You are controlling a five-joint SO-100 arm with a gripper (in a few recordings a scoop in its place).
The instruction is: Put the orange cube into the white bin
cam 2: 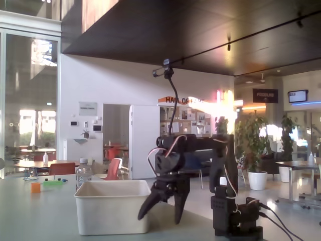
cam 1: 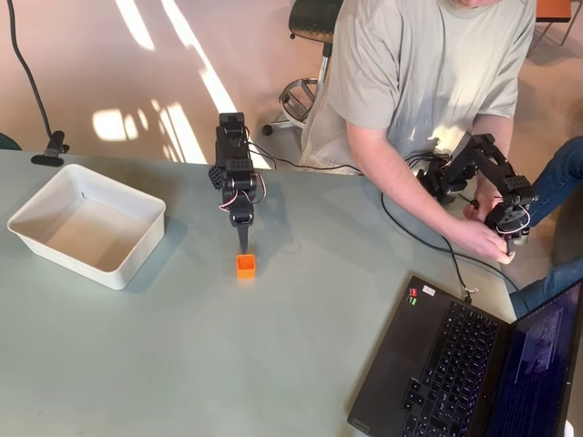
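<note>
Two fingers of the gripper we see spread wide; the white bin shows its own inside

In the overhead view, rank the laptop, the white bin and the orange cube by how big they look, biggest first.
1. The laptop, though the frame edge cuts part of it off.
2. The white bin, clearly smaller in area.
3. The orange cube, tiny, just below the tip of the gripper.
All three rest on the same table, so nearness hardly distorts this.
</note>
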